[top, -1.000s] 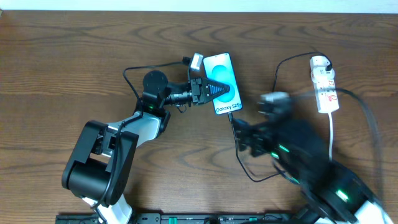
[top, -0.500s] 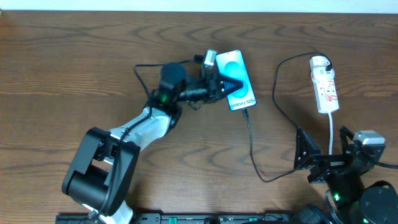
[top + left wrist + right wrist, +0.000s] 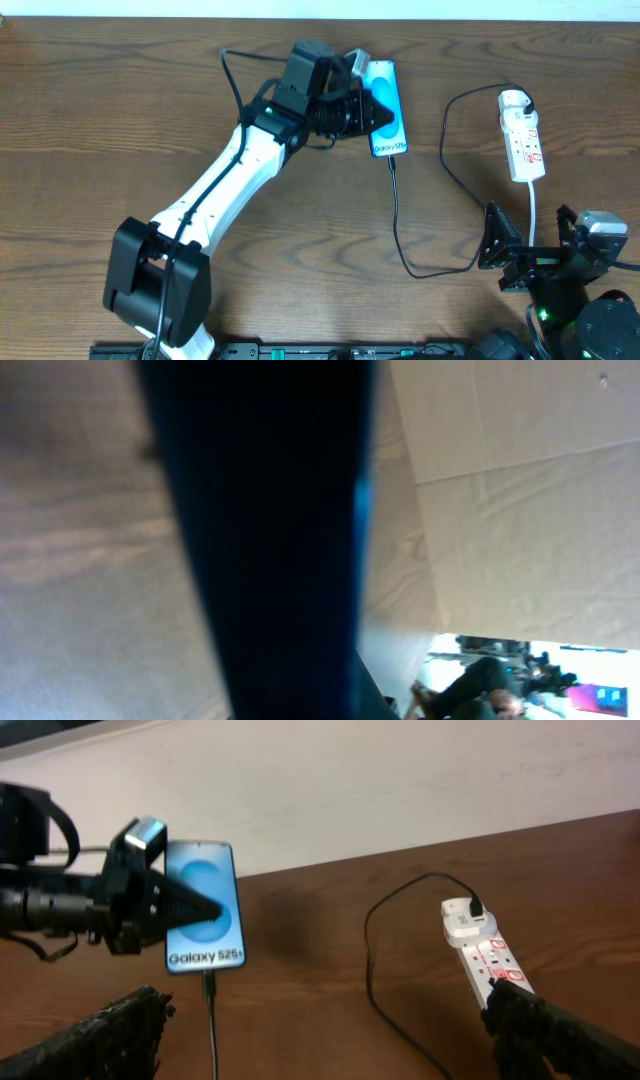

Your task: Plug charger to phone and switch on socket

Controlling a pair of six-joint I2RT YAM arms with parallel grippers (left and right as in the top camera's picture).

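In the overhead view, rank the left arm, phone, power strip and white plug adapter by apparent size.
Largest: left arm, by far.
Next: phone and power strip look alike; the phone is held nearer the camera, so unranked.
Smallest: white plug adapter.

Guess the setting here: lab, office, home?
Probably an indoor lab or office test bench: a wood-grain table against a plain pale wall, with a white power strip on it. The left wrist view glimpses a larger room beyond, blurred.
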